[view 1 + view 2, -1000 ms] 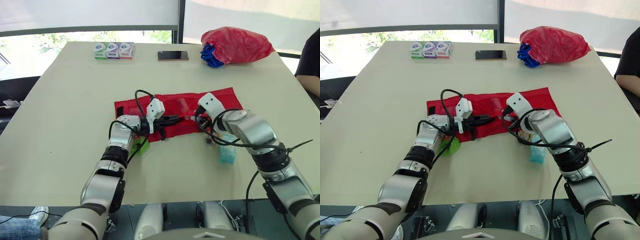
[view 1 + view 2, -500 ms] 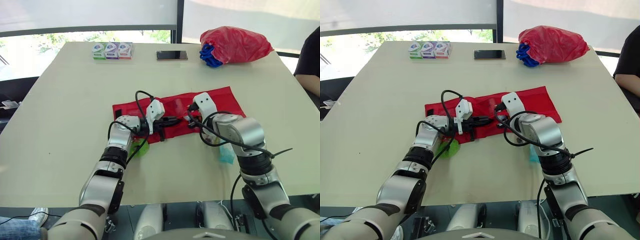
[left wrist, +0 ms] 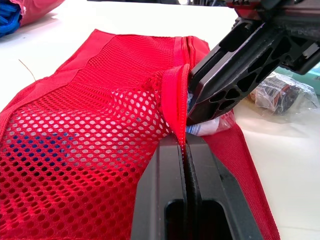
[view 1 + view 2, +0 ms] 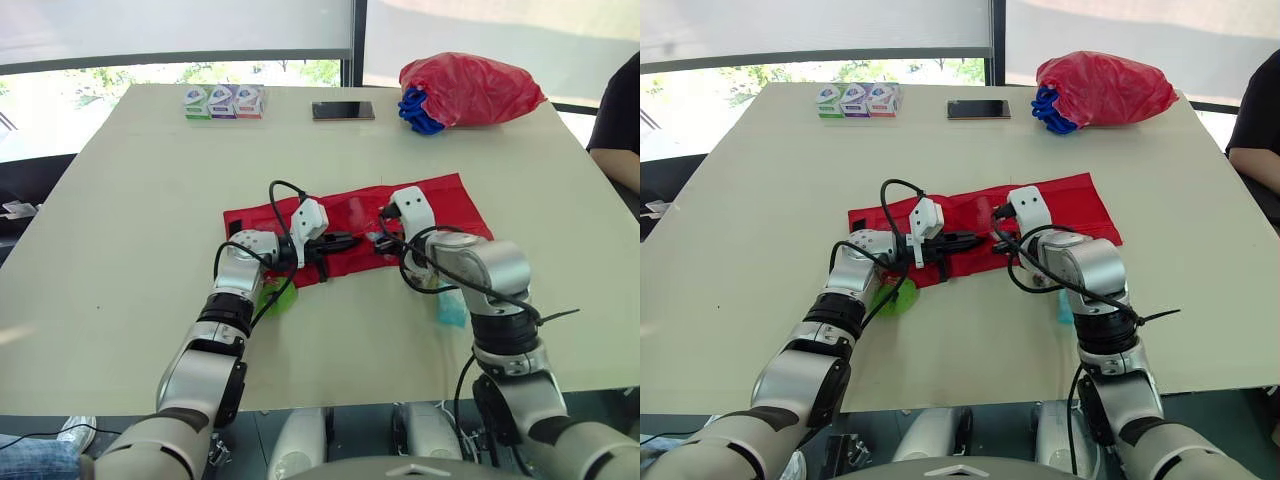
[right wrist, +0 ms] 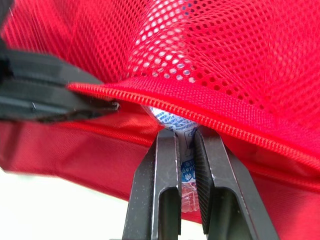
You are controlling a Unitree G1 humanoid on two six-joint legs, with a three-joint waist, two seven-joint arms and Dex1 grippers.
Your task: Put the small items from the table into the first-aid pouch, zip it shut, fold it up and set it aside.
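pouch [image 4: 452, 203] edge clamped by left pincer [image 3: 185, 144]; right pincer [image 5: 185, 136] grips packet [image 5: 172, 120].

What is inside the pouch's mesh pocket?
A white, blue-printed packet, half in, gripped by the right gripper; the left gripper pinches the pouch edge up. A blue shape shows through the mesh, unidentifiable; the rest is covered.
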